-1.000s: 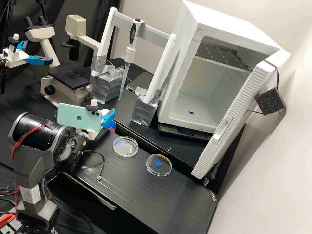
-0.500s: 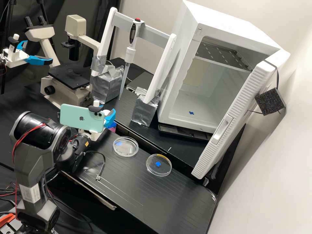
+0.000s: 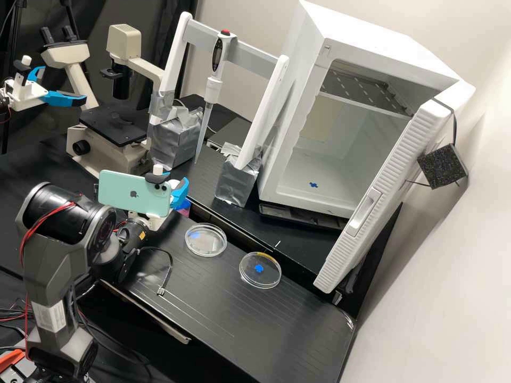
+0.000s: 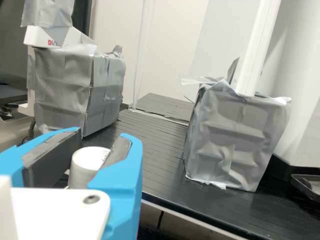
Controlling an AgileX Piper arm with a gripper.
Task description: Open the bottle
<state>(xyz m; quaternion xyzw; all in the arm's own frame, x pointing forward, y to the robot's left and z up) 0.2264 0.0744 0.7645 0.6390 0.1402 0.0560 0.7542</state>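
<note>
My gripper (image 3: 181, 192) stands at the left part of the bench, beyond the phone mounted on the arm. Just under its blue finger, the bottle (image 3: 184, 209) shows a small pinkish-purple part of its body; the phone and gripper hide the rest. In the wrist view the bottle's round white cap (image 4: 86, 164) is between the two blue fingers of the gripper (image 4: 92, 147). The fingers are open around the cap, its side close against one dark pad, a narrow dark gap at the other.
Two clear dishes, one (image 3: 206, 240) nearer the gripper and another (image 3: 260, 270) farther right, lie on the bench. Behind stand two silver-taped blocks (image 3: 175, 139) (image 3: 238, 181) bearing a pipette frame, a microscope (image 3: 114, 143) and an open white incubator (image 3: 314, 197).
A little earlier my gripper and the phone shifted slightly right. Between the latest two high views they look still.
</note>
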